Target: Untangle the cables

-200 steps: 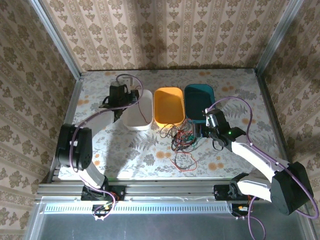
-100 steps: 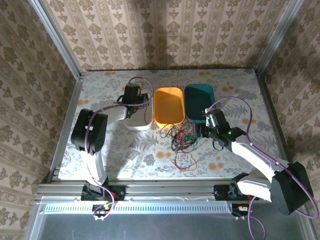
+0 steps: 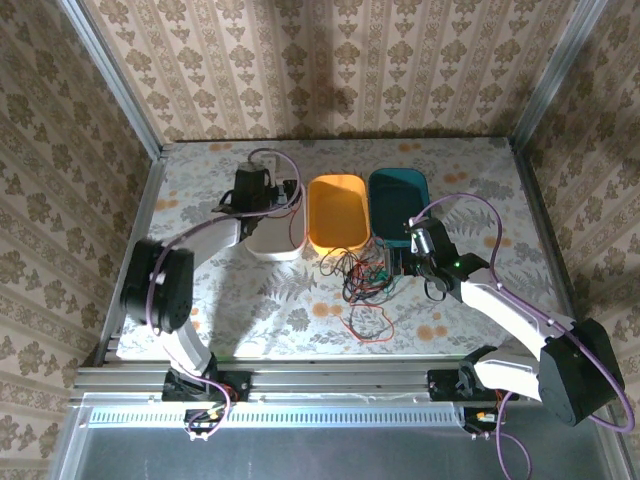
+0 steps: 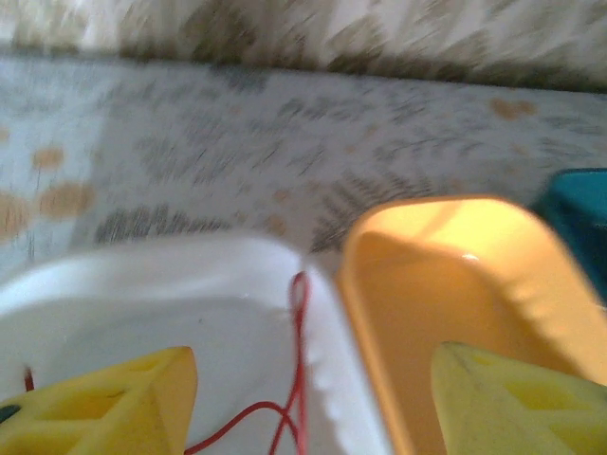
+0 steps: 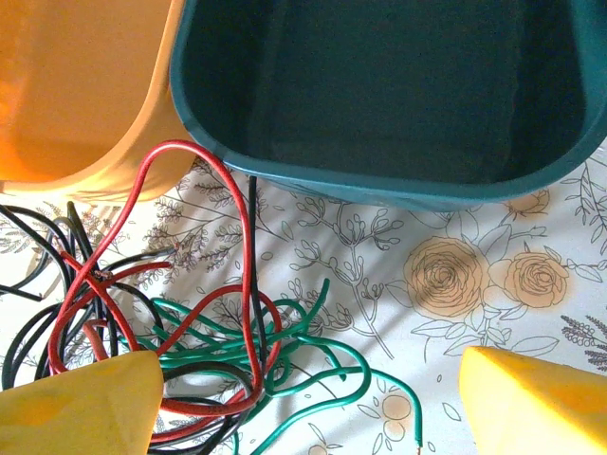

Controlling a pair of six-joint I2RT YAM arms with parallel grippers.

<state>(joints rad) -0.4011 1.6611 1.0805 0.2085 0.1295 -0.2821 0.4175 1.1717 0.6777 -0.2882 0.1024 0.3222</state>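
Note:
The cables [image 3: 365, 275] lie in a tangle of red, black and green wires on the table in front of the orange bin [image 3: 338, 240]. A separate red cable [image 3: 368, 325] rests nearer the arms. My right gripper [image 3: 396, 263] hovers open at the tangle's right edge. In the right wrist view green cables [image 5: 313, 360], a red loop [image 5: 242, 237] and a black wire [image 5: 252, 213] spread between its fingers. My left gripper [image 3: 280, 200] is open above the white bin [image 3: 275, 250]. Below it a red cable [image 4: 299, 313] lies inside the bin and drapes against its rim.
A teal bin [image 3: 400, 185] stands to the right of the orange one, close behind the right gripper. The three bins form a row across mid-table. The floral table surface [image 3: 250, 300] lies in front of them, with metal frame rails along the edges.
My left gripper swung about over the white bin and its jaws went from shut to open. The right arm and the tangle have not moved.

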